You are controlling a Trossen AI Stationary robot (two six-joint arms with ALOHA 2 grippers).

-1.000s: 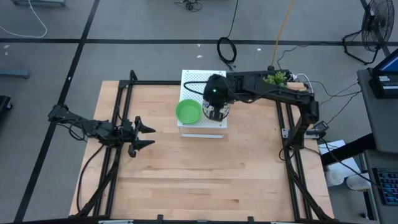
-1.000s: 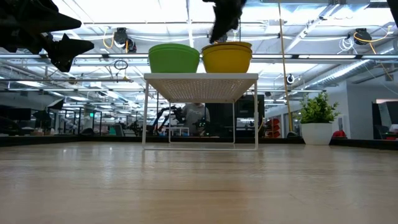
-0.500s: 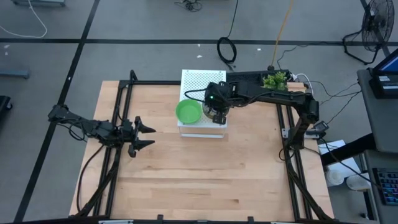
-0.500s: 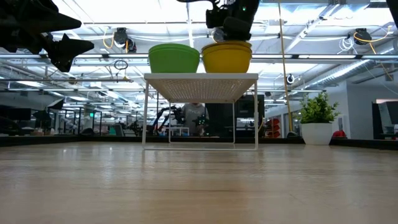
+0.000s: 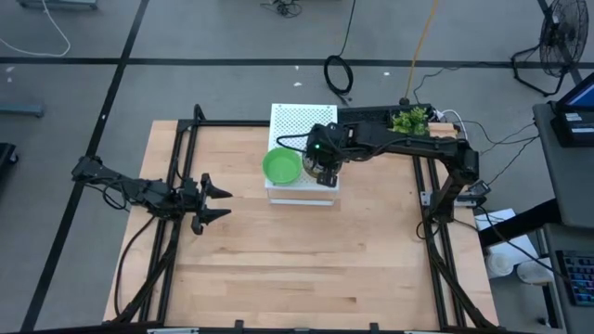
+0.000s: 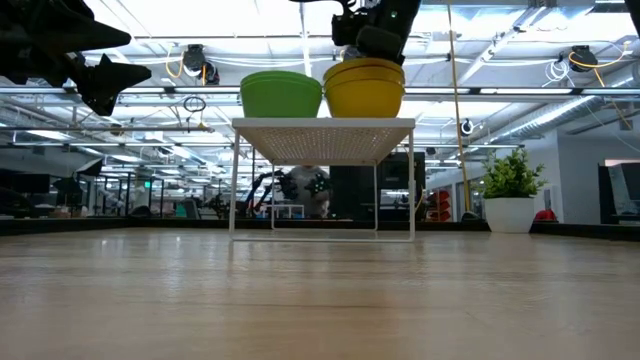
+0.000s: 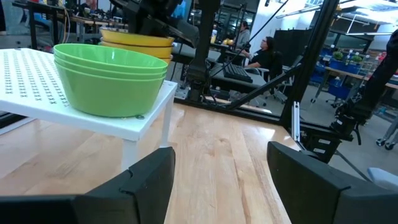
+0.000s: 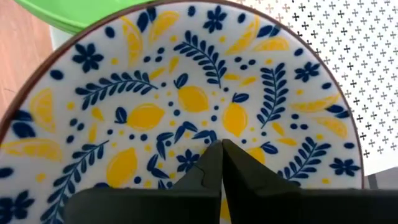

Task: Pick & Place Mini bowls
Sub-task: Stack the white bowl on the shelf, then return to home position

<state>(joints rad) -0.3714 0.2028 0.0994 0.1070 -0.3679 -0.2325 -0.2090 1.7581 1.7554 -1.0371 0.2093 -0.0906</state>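
Two stacks of mini bowls stand on the white perforated box point(image 5: 297, 121). The plain green stack point(image 5: 281, 167) point(image 6: 281, 93) point(image 7: 111, 76) is on its left part. The floral stack, yellow outside point(image 6: 364, 90), is on its right. My right gripper point(image 8: 221, 147) point(image 5: 322, 169) is shut and points down into the top floral bowl point(image 8: 186, 99), its tips near the centre of the bowl's floor. My left gripper point(image 5: 215, 201) point(image 7: 221, 152) hovers open over the table's left part, well clear of the box. My right gripper comes from above with its shut fingers point(image 8: 211, 163) inside the top floral bowl, over the middle of its floor point(image 8: 186, 134). The fingers themselves cover the spot under their tips, so I cannot tell whether they touch the bowl.
The box stands on thin legs point(image 6: 235, 180) at the table's far middle. A small potted plant point(image 5: 411, 118) point(image 6: 512, 175) sits at the far right corner. Bare wood lies in front of the box. A person point(image 7: 266, 50) sits in the room beyond the table.
My right gripper has come down from above the box into the top floral bowl and is still moving. In the low view the floral stack's top rim now stands a little higher than half a second ago.
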